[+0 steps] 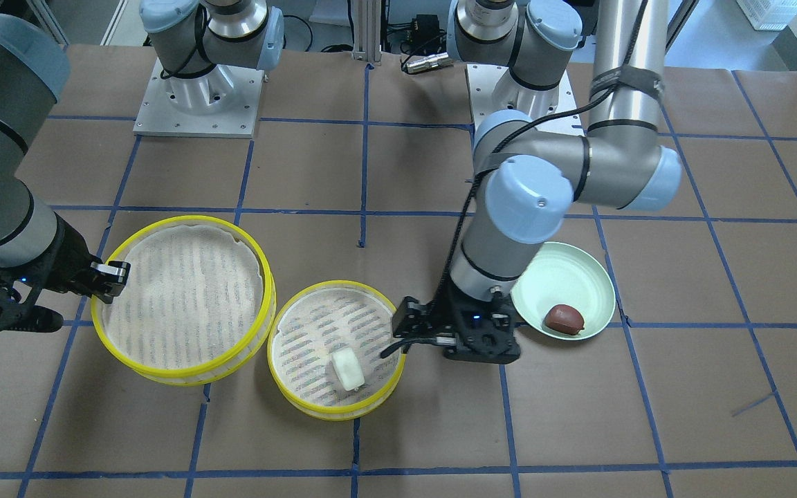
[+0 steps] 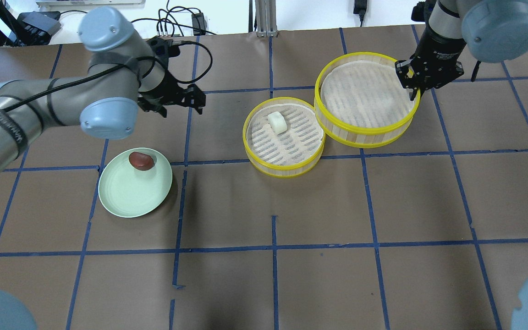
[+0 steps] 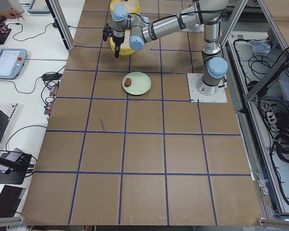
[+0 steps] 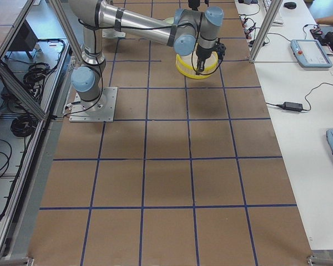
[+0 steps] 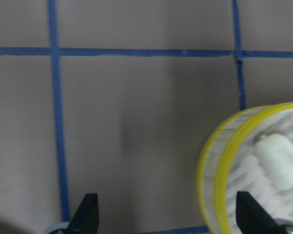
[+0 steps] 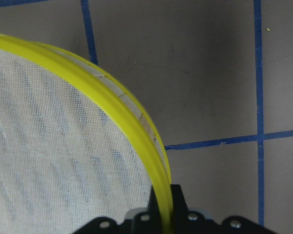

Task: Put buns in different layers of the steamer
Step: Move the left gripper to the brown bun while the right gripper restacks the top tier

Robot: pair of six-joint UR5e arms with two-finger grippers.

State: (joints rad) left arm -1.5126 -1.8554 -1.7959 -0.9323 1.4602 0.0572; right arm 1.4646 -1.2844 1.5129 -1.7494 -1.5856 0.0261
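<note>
At layer (image 2: 365, 133) rim, right gripper (image 2: 414, 89) jaws pinch it tight; left gripper (image 5: 168, 217) jaws wide apart, gripping nothing.

A table (image 2: 383, 206) covered in brown paper is shown marked off into squares by blue tape lines (image 2: 273, 247). A pale green plate (image 2: 129, 197) is set on the left of the overhead view, laid across one of the tape lines. At the far edge, an aluminium post (image 2: 264, 16) is flanked by black cables (image 2: 177, 27), and a silver cylindrical fitting (image 1: 426, 63) is laid close by. A white slatted crate (image 1: 775, 12) is glimpsed beyond the table. On the white benches alongside, a teach pendant (image 3: 7, 62) and a black power adapter (image 4: 293, 105) with its cord are laid out. Coiled cables (image 3: 279, 139) are seen in a framed bay.
</note>
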